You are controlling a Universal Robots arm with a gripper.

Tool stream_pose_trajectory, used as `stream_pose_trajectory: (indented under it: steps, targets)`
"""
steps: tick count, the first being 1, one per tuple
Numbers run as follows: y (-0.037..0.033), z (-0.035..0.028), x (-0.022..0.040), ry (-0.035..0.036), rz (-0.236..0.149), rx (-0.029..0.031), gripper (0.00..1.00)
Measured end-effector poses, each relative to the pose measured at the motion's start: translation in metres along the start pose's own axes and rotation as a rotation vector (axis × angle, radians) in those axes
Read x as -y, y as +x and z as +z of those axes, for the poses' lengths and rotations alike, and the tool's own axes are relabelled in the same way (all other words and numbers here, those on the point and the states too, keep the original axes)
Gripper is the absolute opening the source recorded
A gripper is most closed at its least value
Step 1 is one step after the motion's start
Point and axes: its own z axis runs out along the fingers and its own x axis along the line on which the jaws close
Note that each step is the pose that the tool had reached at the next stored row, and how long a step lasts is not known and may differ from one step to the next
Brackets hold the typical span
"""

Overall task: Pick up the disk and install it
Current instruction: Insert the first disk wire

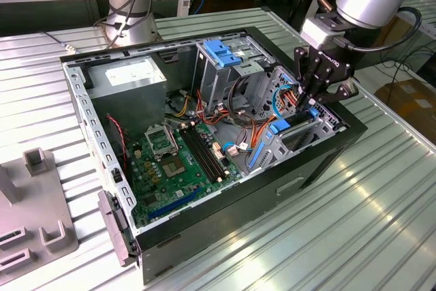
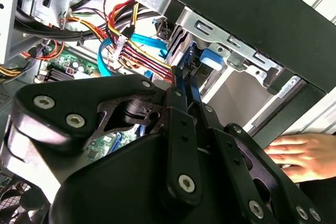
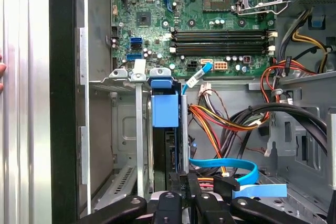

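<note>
One black tool (image 1: 310,103), hung from the grey arm over the drive cage at the exterior view's right end of the open computer case (image 1: 225,230). Fingers drawn almost fully together, pinched on the thin upper edge of the disk (image 3: 165,109), seen in both wrist views. Stands on edge in a slot of the lower cage, this disk, dark body flanked by bright blue rails, blue end block turned toward the motherboard (image 3: 210,30) and reaching nearly level with the cage's metal lip. In the second wrist view, tool (image 2: 181,90) closed on the blue rail of the disk (image 2: 192,80), with grey cage brackets just beyond. In the first wrist view, tool (image 3: 185,179) squarely over the disk's narrow back edge. Just beside the slot, a bundle of orange, red and yellow wires (image 3: 220,121) and a flat blue cable (image 3: 231,166) looping across the bay. In the exterior view, disk (image 1: 281,126) angled down into the cage beneath the tool. Farther in, green motherboard (image 1: 177,161) flat on the case floor; past it, a grey power-supply box (image 1: 129,76) in the far corner and a blue latch (image 1: 221,52) atop the upper cage. Outside the case wall, a person's hand (image 2: 299,153) resting on the slatted metal counter (image 1: 354,223). At the exterior view's left edge, a grey plastic fixture (image 1: 34,216) on the counter, well apart from the case. Behind everything, the base of a second grey arm (image 1: 133,5).
</note>
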Motion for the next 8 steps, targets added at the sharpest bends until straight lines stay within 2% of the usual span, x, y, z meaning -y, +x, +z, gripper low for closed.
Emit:
stream_pose_trajectory:
  steps: [8]
  targets:
    - [0.0023, 0.0006, -0.0001, 0.0001, 0.0, -0.0032, 0.16]
